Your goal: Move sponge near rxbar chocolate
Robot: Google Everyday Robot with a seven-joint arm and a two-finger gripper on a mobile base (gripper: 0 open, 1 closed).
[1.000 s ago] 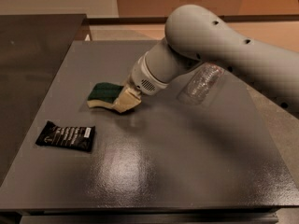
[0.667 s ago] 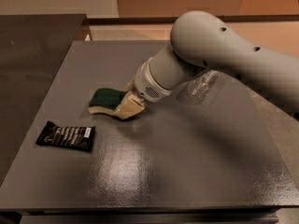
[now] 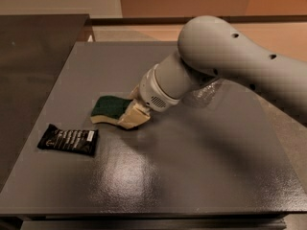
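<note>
The sponge [image 3: 108, 108], dark green on top with pale yellow foam below, lies on the grey table [image 3: 158, 176] left of centre. My gripper [image 3: 133, 113] is at the sponge's right end, its tan fingers opening around that end. The rxbar chocolate [image 3: 68, 140], a flat black wrapper with white text, lies on the table to the lower left of the sponge, a short gap away. My grey arm reaches in from the upper right.
A clear plastic bottle [image 3: 205, 93] lies on the table behind my arm, partly hidden by it. A darker counter [image 3: 33, 47] borders the table on the left. The table's front edge runs along the bottom of the view.
My gripper and the sponge have moved toward the table's front edge together, closer to the rxbar chocolate. The bar and the bottle have not moved.
</note>
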